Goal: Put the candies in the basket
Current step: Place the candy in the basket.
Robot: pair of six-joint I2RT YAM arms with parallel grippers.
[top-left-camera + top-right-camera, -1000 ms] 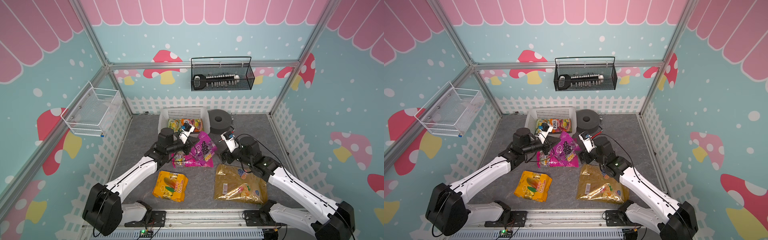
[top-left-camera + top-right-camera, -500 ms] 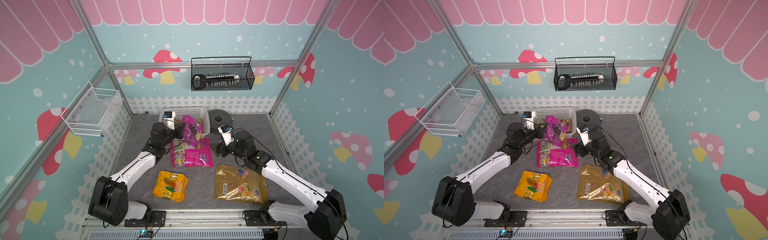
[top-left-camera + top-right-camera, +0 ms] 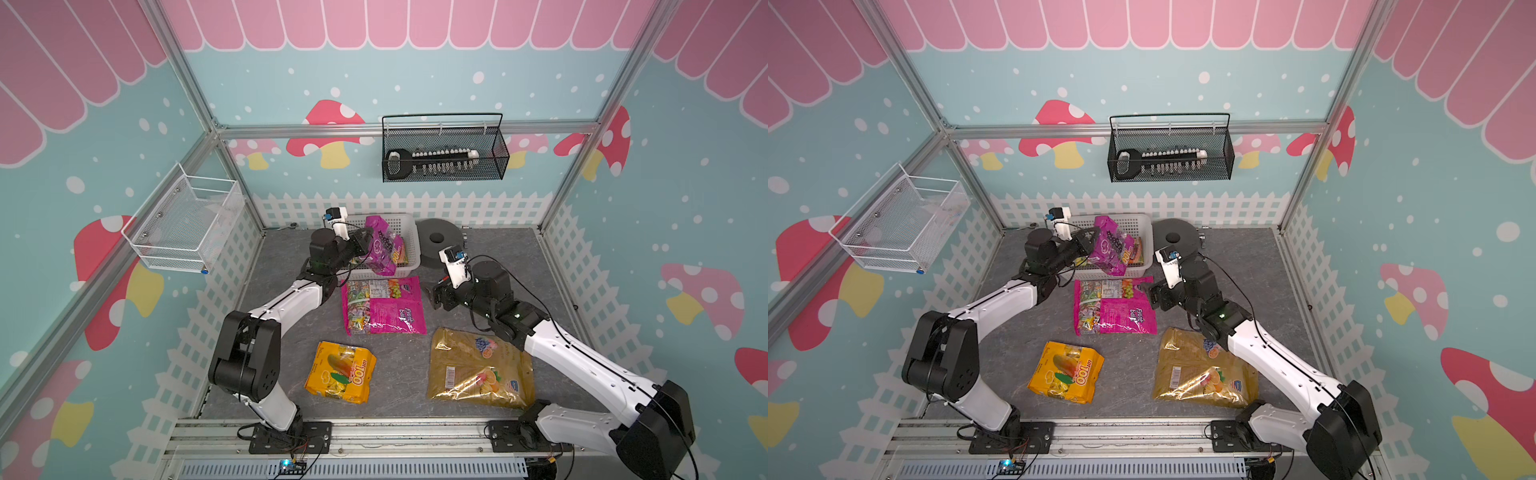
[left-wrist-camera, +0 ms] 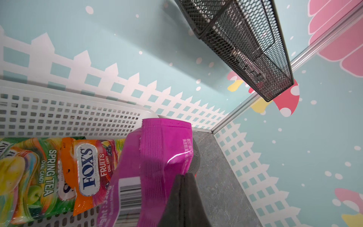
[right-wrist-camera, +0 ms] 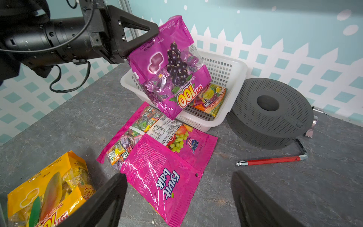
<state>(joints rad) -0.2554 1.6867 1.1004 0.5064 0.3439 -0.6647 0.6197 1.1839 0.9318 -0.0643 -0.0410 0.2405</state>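
- While clamping grape bag (image 3: 384,249) by top edge in left gripper (image 3: 367,245) at basket (image 3: 411,232) rim, shift inward, lower, release.
- Hold right gripper (image 3: 435,296) (wide open, empty) clear.

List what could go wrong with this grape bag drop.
1. The purple grape bag hangs tilted over the near rim of the basket; released here, it might catch the rim and slide onto the big magenta bag.
2. The left gripper pinches only the middle of the top edge, so it may slip early.
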